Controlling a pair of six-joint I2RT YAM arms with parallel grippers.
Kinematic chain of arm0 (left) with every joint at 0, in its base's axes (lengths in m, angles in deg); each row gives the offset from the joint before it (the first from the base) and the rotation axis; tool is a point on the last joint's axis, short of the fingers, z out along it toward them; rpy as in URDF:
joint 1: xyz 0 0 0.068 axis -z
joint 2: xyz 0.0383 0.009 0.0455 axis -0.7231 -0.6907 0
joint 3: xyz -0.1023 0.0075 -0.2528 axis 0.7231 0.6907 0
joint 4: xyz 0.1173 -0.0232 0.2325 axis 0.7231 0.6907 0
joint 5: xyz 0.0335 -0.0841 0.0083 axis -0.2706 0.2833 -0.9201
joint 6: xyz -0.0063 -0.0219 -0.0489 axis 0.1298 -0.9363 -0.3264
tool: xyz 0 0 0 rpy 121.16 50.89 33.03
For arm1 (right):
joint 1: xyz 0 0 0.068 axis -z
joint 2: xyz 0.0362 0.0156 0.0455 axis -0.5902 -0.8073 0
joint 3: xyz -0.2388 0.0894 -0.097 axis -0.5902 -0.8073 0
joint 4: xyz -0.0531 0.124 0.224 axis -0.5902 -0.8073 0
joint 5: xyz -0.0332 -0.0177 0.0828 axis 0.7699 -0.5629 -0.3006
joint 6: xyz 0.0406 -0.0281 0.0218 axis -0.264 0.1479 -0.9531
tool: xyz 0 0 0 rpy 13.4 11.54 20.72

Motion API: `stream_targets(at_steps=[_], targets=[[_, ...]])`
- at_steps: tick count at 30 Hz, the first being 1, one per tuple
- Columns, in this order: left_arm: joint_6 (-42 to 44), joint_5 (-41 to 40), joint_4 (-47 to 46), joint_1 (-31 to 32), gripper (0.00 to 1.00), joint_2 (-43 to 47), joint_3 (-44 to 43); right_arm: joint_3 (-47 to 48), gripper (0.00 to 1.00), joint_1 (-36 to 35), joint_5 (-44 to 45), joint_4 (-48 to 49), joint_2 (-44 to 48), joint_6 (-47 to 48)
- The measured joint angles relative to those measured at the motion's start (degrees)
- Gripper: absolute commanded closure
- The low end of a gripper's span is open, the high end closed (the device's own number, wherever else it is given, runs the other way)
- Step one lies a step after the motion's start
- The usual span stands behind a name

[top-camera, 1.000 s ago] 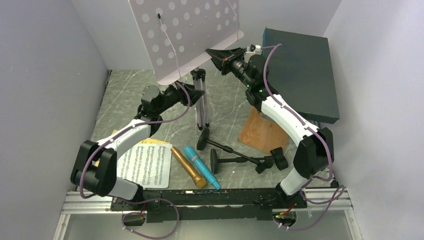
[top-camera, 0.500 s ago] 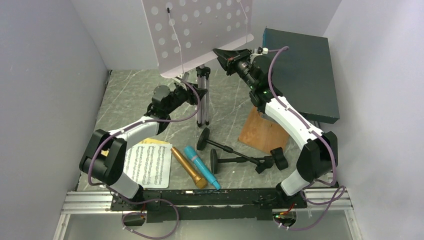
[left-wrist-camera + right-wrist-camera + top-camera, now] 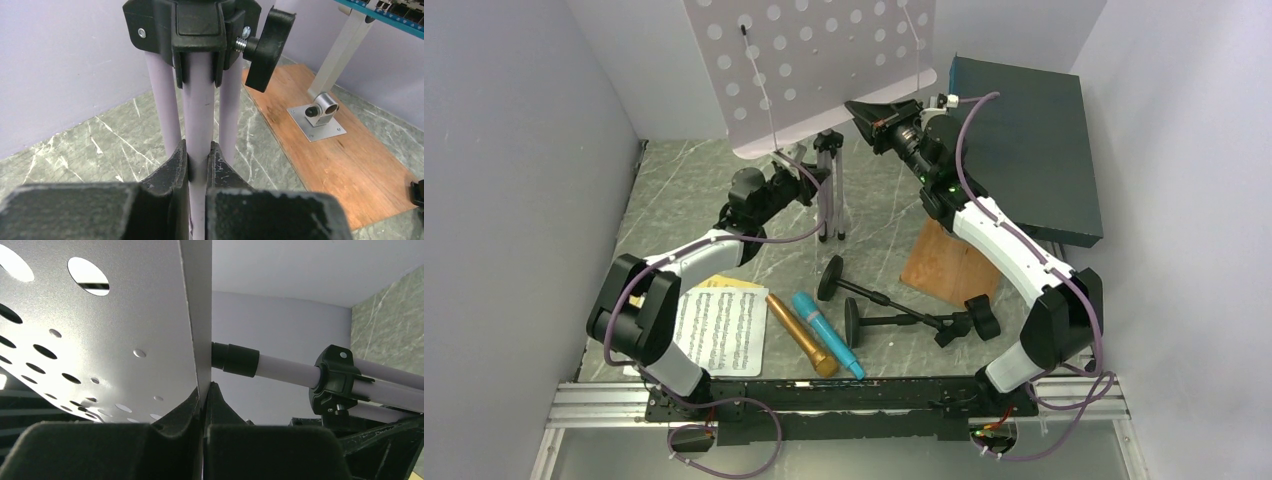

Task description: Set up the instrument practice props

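Note:
The pale perforated music desk [image 3: 824, 70] stands on silver tripod legs [image 3: 829, 195] at the back of the table. My left gripper [image 3: 199, 150] is shut on the middle leg tube [image 3: 198, 107], just under the black collar [image 3: 192, 25]. My right gripper [image 3: 204, 390] is shut on the desk's lower edge, high up in the top view. Near the front lie white and yellow sheet-music pages [image 3: 719, 328], a gold microphone [image 3: 802, 335] and a blue microphone [image 3: 826, 333]. Two black round-based mic holders [image 3: 874, 295] [image 3: 899, 322] lie on their sides beside them.
A large dark teal box [image 3: 1024, 140] fills the back right. A flat brown wooden board [image 3: 949, 265] with a metal bracket [image 3: 320, 112] lies in front of the box. Grey walls close in on the left, right and back.
My left arm reached right to the tripod, and its jaws closed onto the middle leg. The music desk swung right, then back a little to the left, with my right gripper still holding its edge.

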Motion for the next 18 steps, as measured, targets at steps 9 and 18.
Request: stream_targets(at_steps=[9, 18], targets=[[4.68, -4.20, -0.94, 2.58, 1.00, 2.80, 3.61, -0.02, 0.88, -0.90, -2.21, -2.54, 1.75, 5.11], [7.67, -9.68, -1.14, 5.77, 1.00, 2.80, 3.87, -0.13, 0.27, 0.66, -5.66, -0.79, 3.58, 8.59]])
